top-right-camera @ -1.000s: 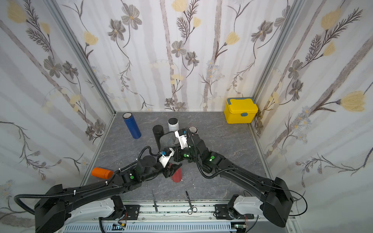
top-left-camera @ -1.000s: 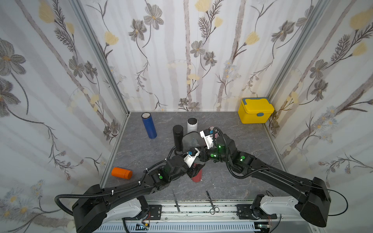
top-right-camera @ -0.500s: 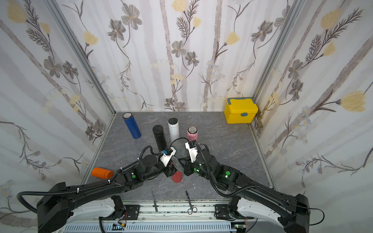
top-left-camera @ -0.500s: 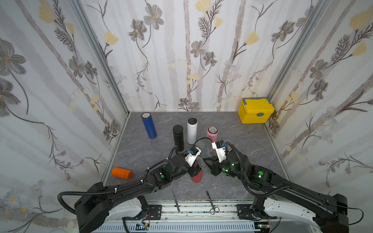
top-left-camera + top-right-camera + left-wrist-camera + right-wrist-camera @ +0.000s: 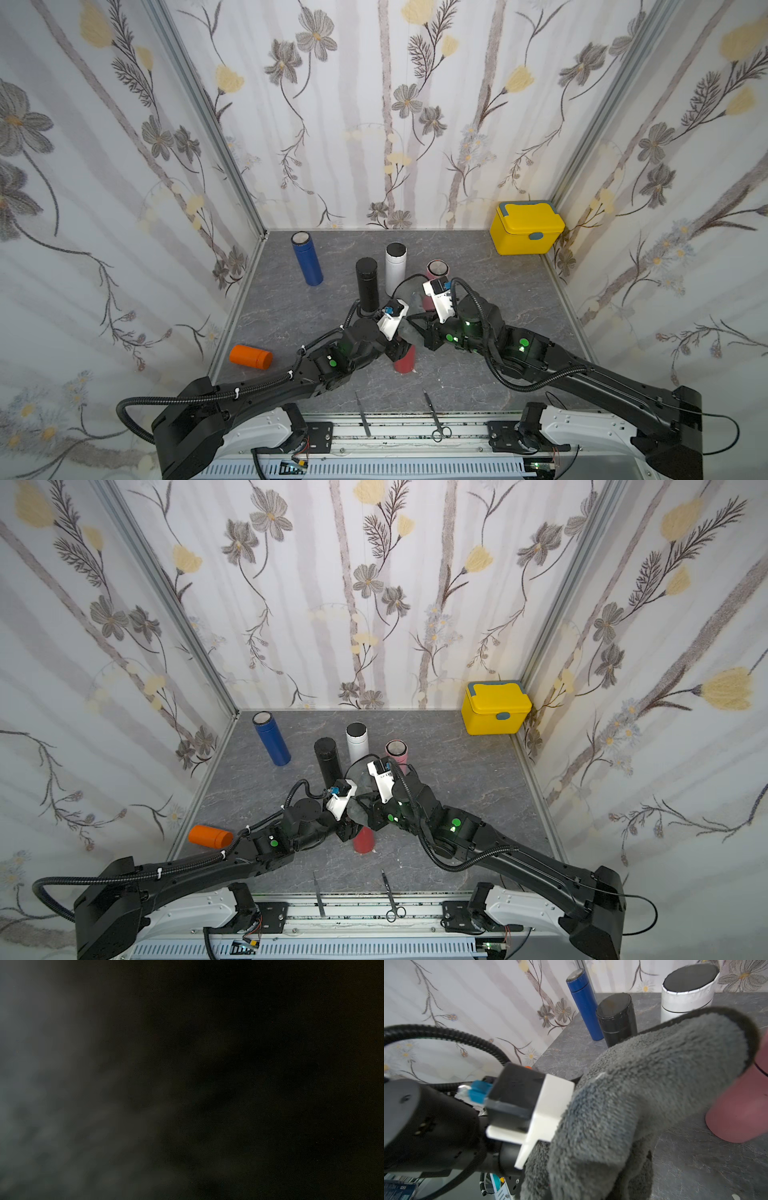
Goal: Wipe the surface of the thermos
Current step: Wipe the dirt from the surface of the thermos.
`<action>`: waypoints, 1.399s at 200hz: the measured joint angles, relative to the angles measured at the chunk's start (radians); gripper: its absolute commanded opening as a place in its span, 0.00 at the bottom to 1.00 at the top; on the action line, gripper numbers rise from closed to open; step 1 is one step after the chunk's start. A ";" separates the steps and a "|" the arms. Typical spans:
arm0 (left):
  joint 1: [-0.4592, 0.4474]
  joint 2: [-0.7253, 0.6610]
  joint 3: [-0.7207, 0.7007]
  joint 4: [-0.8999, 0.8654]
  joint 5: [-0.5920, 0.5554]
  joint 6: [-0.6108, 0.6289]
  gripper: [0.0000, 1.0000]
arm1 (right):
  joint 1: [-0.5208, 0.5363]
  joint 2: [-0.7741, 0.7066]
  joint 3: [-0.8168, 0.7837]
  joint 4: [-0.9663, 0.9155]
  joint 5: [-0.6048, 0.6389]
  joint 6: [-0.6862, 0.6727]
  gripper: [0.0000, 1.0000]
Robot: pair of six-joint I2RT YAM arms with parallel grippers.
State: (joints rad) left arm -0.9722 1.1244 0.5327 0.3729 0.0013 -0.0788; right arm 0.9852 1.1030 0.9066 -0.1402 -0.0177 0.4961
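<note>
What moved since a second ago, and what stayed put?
The right gripper, shut on the grey cloth, drew back toward the front, uncovering the pink thermos it had hidden. Nothing was picked up or let go. The left gripper kept its hold on the red thermos, and the orange bottle and yellow box stayed put.

Dark red thermos (image 5: 404,362) sits front-centre, a grey fleecy cloth (image 5: 643,1105) bunched just beside its top.

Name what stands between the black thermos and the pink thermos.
The white thermos, set slightly farther back; both top views show it.
</note>
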 measured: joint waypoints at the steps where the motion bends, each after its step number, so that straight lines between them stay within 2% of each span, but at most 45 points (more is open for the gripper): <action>1: 0.000 0.000 0.000 0.000 0.000 0.000 0.00 | -0.003 0.003 -0.002 0.002 -0.003 0.000 0.00; 29: 0.001 -0.023 -0.002 -0.026 -0.014 -0.010 0.00 | -0.074 0.014 -0.062 0.078 -0.034 0.030 0.00; 59: -0.001 -0.071 0.023 -0.095 -0.050 -0.063 0.00 | -0.098 -0.096 -0.204 0.032 0.047 0.069 0.00; 95: -0.001 -0.150 0.131 -0.158 -0.151 -0.187 0.00 | -0.100 -0.232 -0.338 -0.006 0.106 0.122 0.00; 123: 0.000 -0.246 0.156 -0.193 -0.237 -0.307 0.00 | -0.103 -0.253 -0.411 0.014 0.121 0.158 0.00; 166: 0.002 -0.353 0.141 -0.159 -0.262 -0.427 0.00 | -0.103 -0.251 -0.466 0.163 0.047 0.182 0.00; 212: 0.003 -0.365 0.114 -0.113 -0.274 -0.482 0.00 | -0.102 -0.291 -0.522 0.400 -0.062 0.195 0.00; 280: 0.014 -0.359 0.072 -0.009 -0.323 -0.523 0.00 | -0.103 -0.500 -0.595 0.451 -0.089 0.246 0.00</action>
State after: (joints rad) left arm -0.9581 0.7658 0.6044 0.3641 -0.3218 -0.6022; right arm 0.8818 0.6029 0.3119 0.3107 -0.1070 0.7418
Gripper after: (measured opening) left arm 0.609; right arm 0.106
